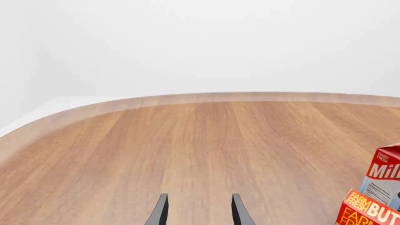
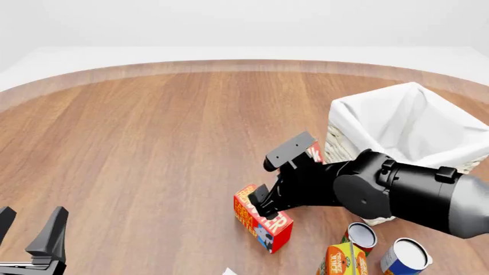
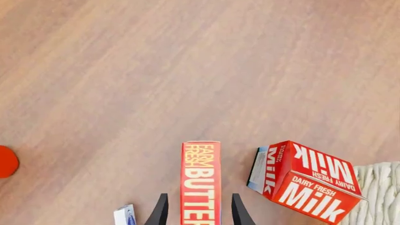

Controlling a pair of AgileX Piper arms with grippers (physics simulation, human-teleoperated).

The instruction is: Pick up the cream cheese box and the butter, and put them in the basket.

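The butter (image 3: pixel 201 183) lies flat on the wooden table (image 2: pixel 153 143), just beside the milk carton (image 3: pixel 306 180) and near the big white basket (image 2: pixel 405 123). It is a small cardboard box, so it is probably light and stiff, with smooth sides that could slip. The best hold looks like its two long sides, near the middle.

The right gripper (image 3: pixel 196 211) reaches low over the butter. Its two fingers are spread, one on each long side, and are not squeezing yet. The right arm comes in past the basket.

The left gripper (image 1: pixel 196 211) waits far off over bare table, fingers spread and holding nothing.
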